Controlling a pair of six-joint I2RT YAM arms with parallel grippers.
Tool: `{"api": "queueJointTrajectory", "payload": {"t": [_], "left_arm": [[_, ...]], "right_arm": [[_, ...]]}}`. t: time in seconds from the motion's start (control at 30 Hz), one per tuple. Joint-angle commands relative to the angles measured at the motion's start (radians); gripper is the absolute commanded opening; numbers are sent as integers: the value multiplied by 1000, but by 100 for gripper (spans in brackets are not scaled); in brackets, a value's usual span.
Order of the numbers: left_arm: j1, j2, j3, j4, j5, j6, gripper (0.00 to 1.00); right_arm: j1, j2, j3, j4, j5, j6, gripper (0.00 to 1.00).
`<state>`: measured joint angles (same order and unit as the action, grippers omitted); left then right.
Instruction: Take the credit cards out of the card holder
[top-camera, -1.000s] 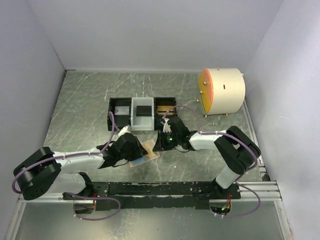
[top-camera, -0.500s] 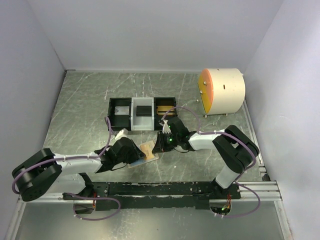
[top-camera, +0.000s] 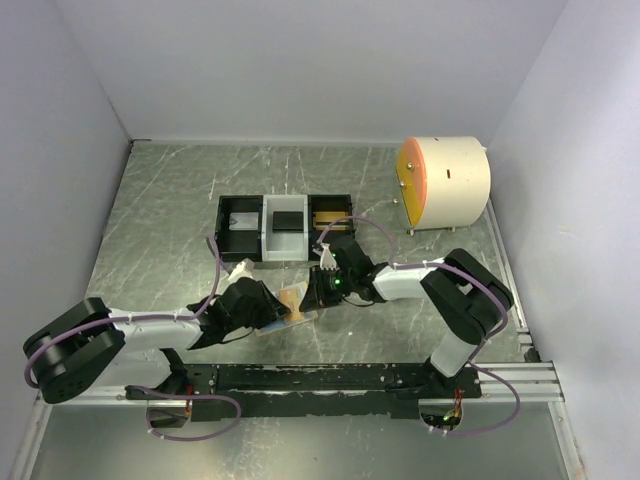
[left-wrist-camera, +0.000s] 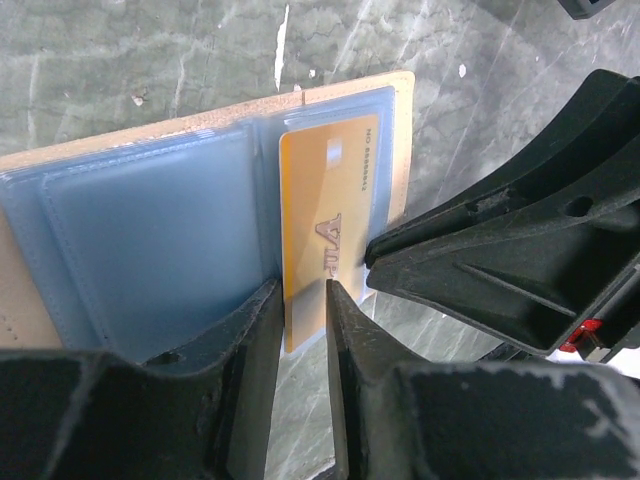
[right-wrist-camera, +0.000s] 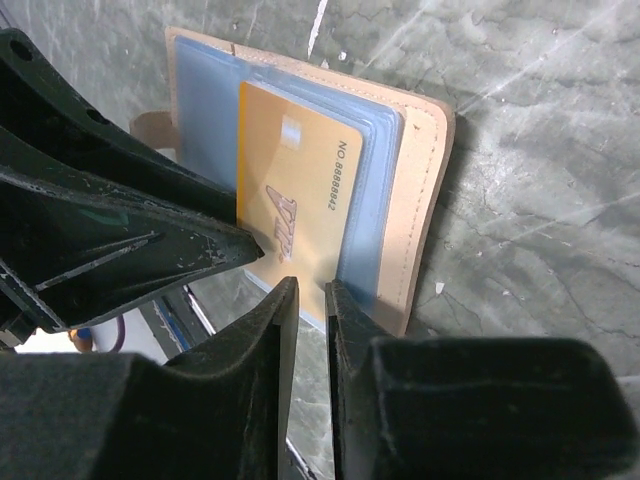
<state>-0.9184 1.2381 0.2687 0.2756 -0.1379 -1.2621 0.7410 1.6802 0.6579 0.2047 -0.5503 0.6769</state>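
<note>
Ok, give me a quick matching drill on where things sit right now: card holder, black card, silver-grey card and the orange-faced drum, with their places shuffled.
Things:
1. card holder
2. black card
3. silver-grey card
4. orange-faced drum

Places:
A. white middle compartment of the tray
B. far right of the table, close to the side wall
C. lying open on the table, on the near side of the tray
D. left black compartment of the tray

Pairs: 1-C, 2-A, 3-D, 4-B
</note>
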Motion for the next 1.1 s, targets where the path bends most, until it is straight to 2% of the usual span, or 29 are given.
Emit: {"api": "queueJointTrajectory", "payload": {"t": [0.0,0.43,0.63,1.07], "left_arm": [[-7,-5,-11,40,2,3,34],[-8,-120,-38,-1,-28,1,20],[-8,-125,-39,3,-21,4,7],[-8,-191,-23,-121,-44,-5,7]], "right_arm": [[9,19,26,-34,41,3,19],[9,32,22,-63,88,7,20],[9,36,26,-71,89,4,20],[9,42,37,-102,119,-4,22]]}}
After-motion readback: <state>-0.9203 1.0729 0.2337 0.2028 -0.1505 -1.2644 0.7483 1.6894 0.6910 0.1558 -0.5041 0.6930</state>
